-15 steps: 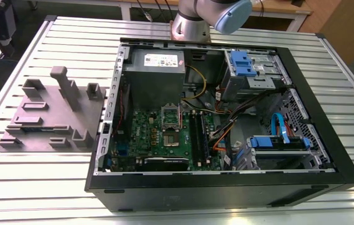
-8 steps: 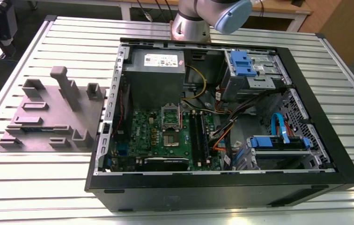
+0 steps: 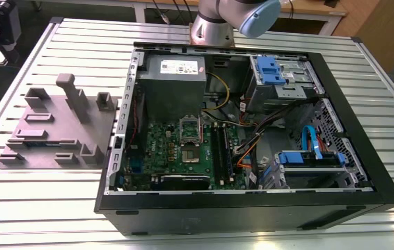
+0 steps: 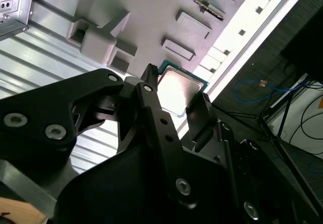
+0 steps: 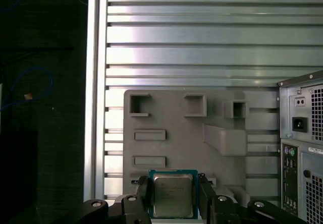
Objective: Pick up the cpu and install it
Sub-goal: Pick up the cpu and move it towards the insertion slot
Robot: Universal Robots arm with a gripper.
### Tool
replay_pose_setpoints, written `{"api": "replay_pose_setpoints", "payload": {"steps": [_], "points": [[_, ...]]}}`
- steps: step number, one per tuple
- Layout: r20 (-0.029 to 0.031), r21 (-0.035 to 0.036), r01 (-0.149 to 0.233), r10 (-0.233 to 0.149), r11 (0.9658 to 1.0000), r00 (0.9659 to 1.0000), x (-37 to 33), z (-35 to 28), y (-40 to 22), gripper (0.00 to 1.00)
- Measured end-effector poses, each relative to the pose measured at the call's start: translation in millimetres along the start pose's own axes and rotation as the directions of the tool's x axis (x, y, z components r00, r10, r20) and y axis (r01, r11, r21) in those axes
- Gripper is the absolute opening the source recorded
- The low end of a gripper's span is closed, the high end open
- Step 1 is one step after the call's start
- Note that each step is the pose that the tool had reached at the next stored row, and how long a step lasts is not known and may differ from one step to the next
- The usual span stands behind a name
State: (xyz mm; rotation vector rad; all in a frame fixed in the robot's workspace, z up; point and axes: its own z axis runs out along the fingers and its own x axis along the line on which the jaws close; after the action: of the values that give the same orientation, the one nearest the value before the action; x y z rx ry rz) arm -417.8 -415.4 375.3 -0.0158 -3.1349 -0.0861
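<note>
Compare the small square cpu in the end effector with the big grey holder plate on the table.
The small square silver-topped cpu is far smaller than the matte grey moulded holder plate. The cpu's top is smooth and shiny; the plate is dull, with raised blocks and recesses. The cpu is clamped in the black end effector; the plate lies on the slatted metal table. Both are roughly rectangular.

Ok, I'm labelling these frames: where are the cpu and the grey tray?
cpu (image 5: 172,194): first wrist view, middle of its shiny metal top.
grey tray (image 3: 61,130): exterior view, bare flat face between the raised blocks.
</note>
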Motion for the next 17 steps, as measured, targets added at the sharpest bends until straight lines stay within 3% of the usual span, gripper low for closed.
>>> {"api": "replay_pose_setpoints", "payload": {"steps": [17], "points": [[-0.0001, 0.0, 0.0, 0.0, 1.0, 1.0, -4.6, -0.1, 0.1, 0.47]]}}
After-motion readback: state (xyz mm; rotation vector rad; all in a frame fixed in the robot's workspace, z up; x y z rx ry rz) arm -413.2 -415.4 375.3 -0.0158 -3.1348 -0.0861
